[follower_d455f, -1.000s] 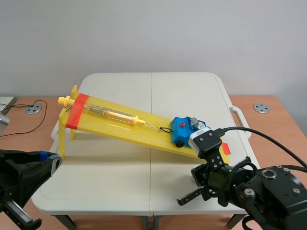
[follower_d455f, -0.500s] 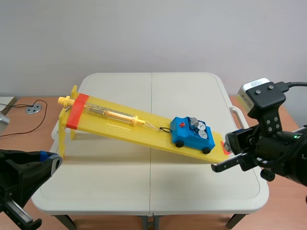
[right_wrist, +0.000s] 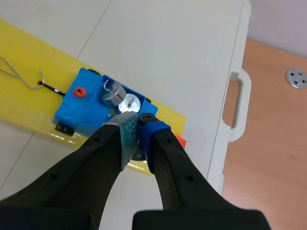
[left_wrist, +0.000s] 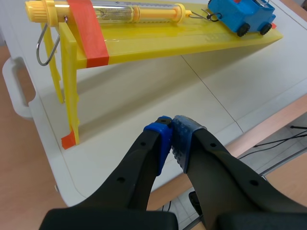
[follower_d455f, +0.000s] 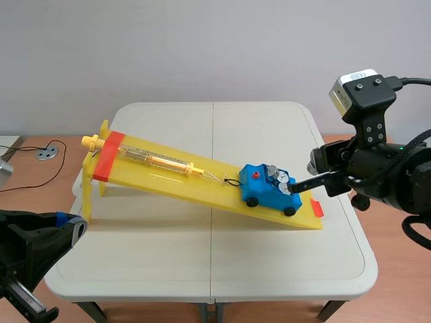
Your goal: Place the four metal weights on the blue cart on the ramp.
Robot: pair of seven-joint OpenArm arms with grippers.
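Looking at a yellow ramp (follower_d455f: 168, 178) standing on a white folding table (follower_d455f: 202, 269), high end over on the left arm's side, low end down on the tabletop toward the right. Got the blue cart (follower_d455f: 262, 192) parked close to the low end, wheels on the ramp, hooked by a thin wire (follower_d455f: 225, 179) to a clear spring scale (follower_d455f: 158, 160) lying along the upper stretch. Also spotting an orange band (follower_d455f: 108, 156) wrapped across the ramp's top end.

Can make out metal weights (follower_d455f: 273, 173) sitting on top of the cart, toward its downhill half. Only seeing two cleanly from the right wrist view: one stubby cylinder with a knob, one flat shiny top just beside it. Can't count the rest, hidden behind the fingers.

Finding the right gripper (follower_d455f: 300, 187) hanging just above the downhill end of the cart, jaws pressed together, pads touching at the tips, nothing showing between them. Can't tell about contact with the cart.

Finding the left gripper (left_wrist: 171, 125) well apart from all that, low by the near left corner of the table, pointing toward the ramp's tall legs. Jaws squeezed together there too, pads meeting, pinching nothing.
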